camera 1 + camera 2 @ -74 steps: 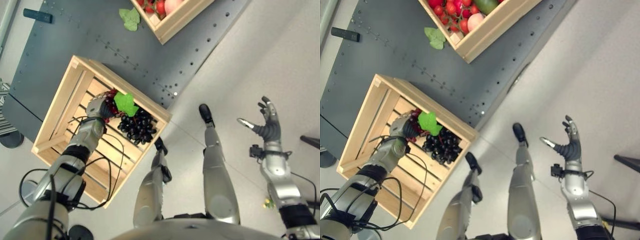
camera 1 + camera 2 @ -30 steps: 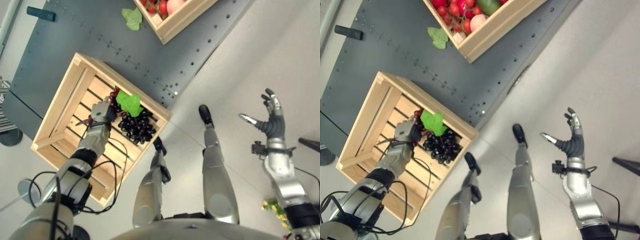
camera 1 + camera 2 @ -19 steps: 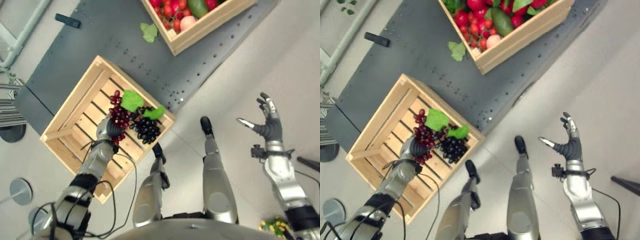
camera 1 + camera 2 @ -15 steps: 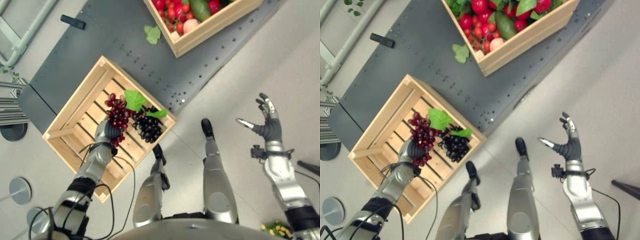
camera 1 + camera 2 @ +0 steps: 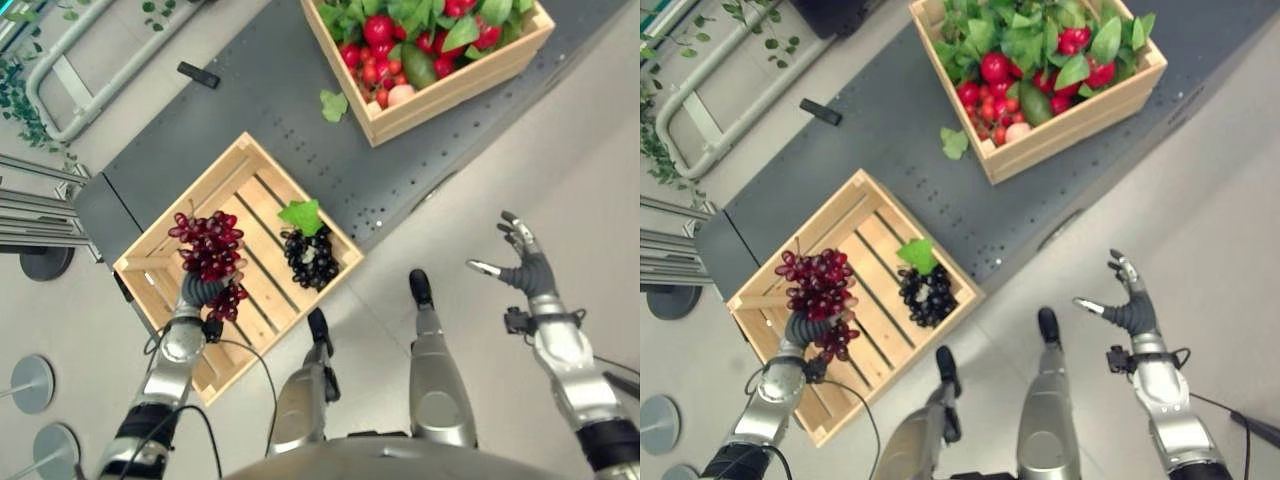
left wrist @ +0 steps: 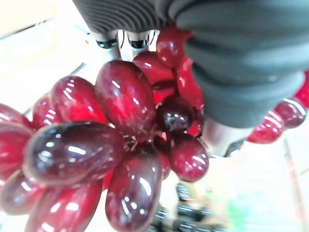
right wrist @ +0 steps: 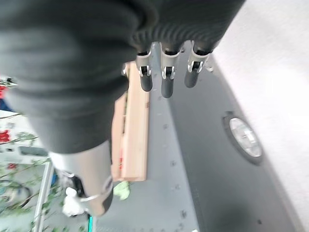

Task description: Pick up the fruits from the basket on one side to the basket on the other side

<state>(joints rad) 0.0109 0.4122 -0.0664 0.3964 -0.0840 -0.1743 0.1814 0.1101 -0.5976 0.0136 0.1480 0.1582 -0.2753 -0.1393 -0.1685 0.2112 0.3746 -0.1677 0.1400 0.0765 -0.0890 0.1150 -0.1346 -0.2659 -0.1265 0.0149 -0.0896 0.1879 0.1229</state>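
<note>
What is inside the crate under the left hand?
In the crate lies a black grape bunch with a green leaf. The left hand and its red grapes cover some slats.

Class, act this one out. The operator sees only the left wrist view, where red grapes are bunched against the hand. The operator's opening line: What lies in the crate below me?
Observer: Your left hand holds the red grapes over the slatted crate. A bunch of black grapes with a green leaf lies inside it.
Operator: Where is the other crate?
Observer: The full crate stands further along the grey table, toward your right. It is packed with red fruit and leaves.
Operator: Is my right hand busy?
Observer: No, the right hand is open over the floor and holds nothing.
</note>
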